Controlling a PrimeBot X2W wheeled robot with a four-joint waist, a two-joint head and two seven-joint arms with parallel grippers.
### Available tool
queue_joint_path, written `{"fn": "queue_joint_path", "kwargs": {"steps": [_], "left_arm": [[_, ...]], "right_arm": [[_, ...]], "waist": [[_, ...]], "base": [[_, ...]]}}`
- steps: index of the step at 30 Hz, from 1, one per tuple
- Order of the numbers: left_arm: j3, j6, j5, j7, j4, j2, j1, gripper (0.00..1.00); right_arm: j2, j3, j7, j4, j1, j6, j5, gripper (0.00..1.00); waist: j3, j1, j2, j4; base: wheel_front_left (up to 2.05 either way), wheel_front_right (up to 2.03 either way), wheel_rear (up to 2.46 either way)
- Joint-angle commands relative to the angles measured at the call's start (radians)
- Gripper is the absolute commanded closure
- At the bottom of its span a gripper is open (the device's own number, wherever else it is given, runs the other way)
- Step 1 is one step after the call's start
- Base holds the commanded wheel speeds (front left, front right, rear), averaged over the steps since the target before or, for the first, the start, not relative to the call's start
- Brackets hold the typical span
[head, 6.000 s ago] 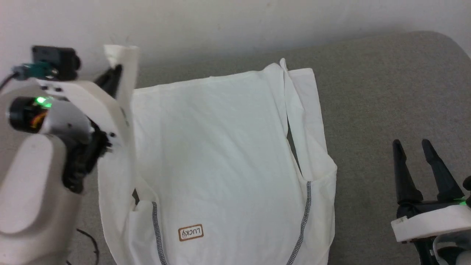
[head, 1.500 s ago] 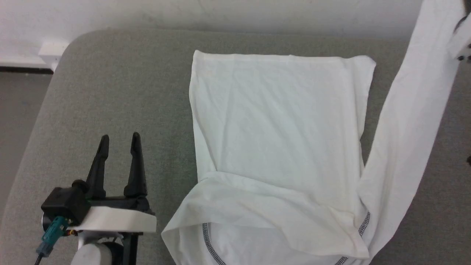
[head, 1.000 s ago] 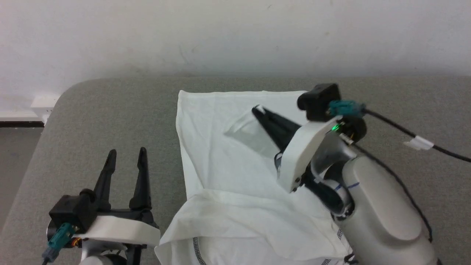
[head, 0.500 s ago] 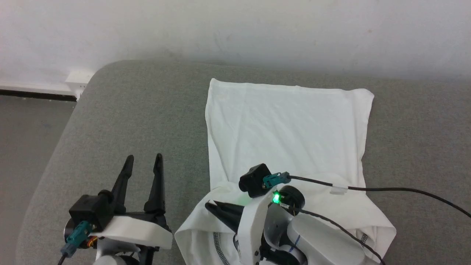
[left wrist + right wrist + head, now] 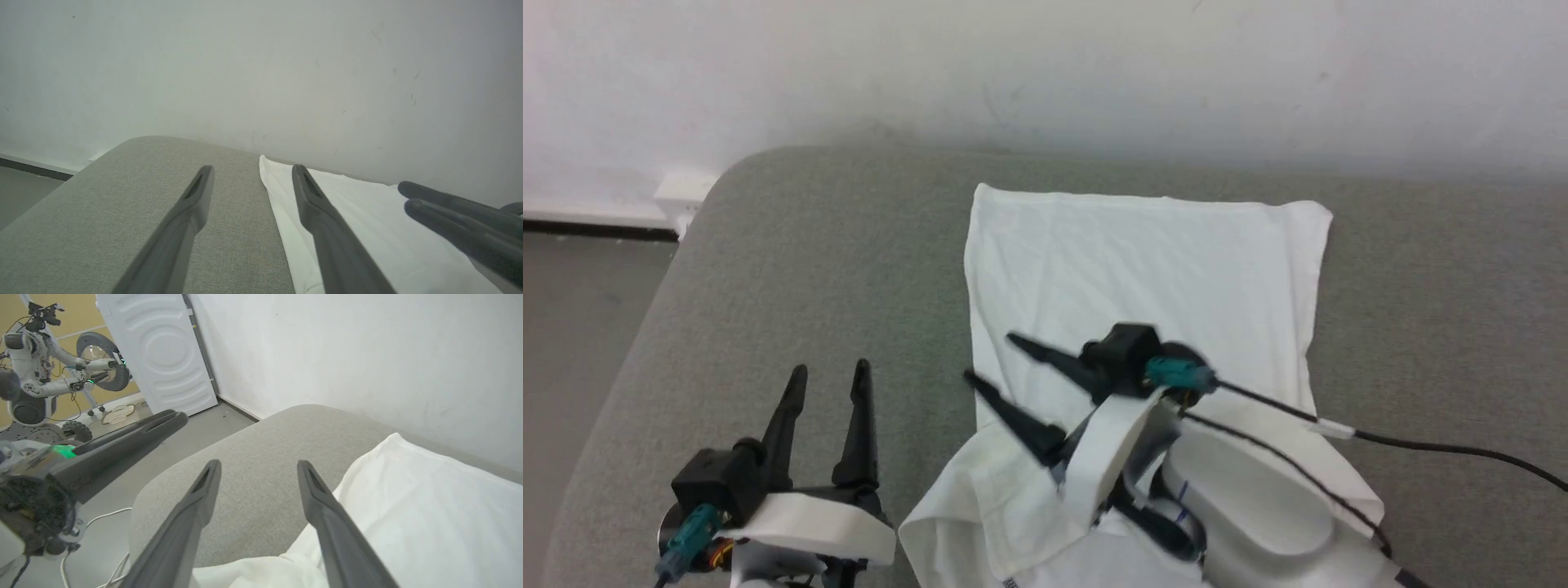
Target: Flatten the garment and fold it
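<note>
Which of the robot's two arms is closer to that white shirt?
Right. The right gripper, jaws open, hangs over the shirt's left edge. The left gripper, jaws open too, sits off to the shirt's left over the grey surface.

1. head cam: high, looks forward and down on the grey pad (image 5: 792, 269), wall (image 5: 1045, 73) behind; mid range, takes in the garment (image 5: 1143, 261), left gripper (image 5: 831, 369) and right gripper (image 5: 990, 356).
2. left wrist cam: low and close over the pad's left part, looks along its own fingers toward the wall.
3. right wrist cam: over the garment's near end, faces left across the pad to the floor (image 5: 229, 416) and a white door (image 5: 159, 351).
4. overlap: all three share the garment's left edge and the pad's left corner; each wrist cam catches the other gripper.
</note>
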Motion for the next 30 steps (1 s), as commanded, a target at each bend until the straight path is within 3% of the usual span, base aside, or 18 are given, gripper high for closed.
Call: {"fn": "queue_joint_path", "kwargs": {"steps": [1,9,14,19,24,30], "left_arm": [[0.006,0.010,-0.004,0.001,0.000,0.006,0.015,0.00],[0.023,0.045,-0.002,0.014,-0.020,0.015,0.062,0.00],[0.041,0.061,-0.009,0.013,-0.022,0.020,0.077,0.00],[0.053,0.069,-0.009,0.017,-0.021,0.035,0.065,0.00],[0.060,0.052,-0.020,0.035,0.001,0.059,0.013,0.00],[0.061,-0.008,-0.057,0.098,0.041,0.109,-0.143,0.00]], "right_arm": [[-0.004,-0.041,-0.022,0.009,-0.003,-0.001,-0.031,0.00],[-0.080,-0.411,-0.060,-0.074,0.152,-0.001,-0.286,0.00],[-0.112,-0.656,0.002,-0.240,0.329,-0.001,-0.407,0.00],[-0.088,-0.878,0.105,-0.458,0.521,-0.001,-0.502,0.00],[-0.039,-0.978,0.189,-0.651,0.657,-0.001,-0.549,0.00],[-0.010,-0.999,0.236,-0.769,0.712,-0.001,-0.548,0.00]], "waist": [[-0.037,0.0000,0.0000,-0.038],[-0.076,0.0000,0.0000,-0.103],[-0.073,0.0000,0.0000,-0.128],[-0.043,0.0000,0.0000,-0.147],[0.000,0.0000,0.0000,-0.172],[0.075,0.0000,0.0000,-0.211]], "base": [[0.00,0.00,0.00],[0.00,0.00,0.00],[0.00,0.00,0.00],[0.00,0.00,0.00],[0.00,0.00,0.00],[0.00,0.00,0.00]]}}
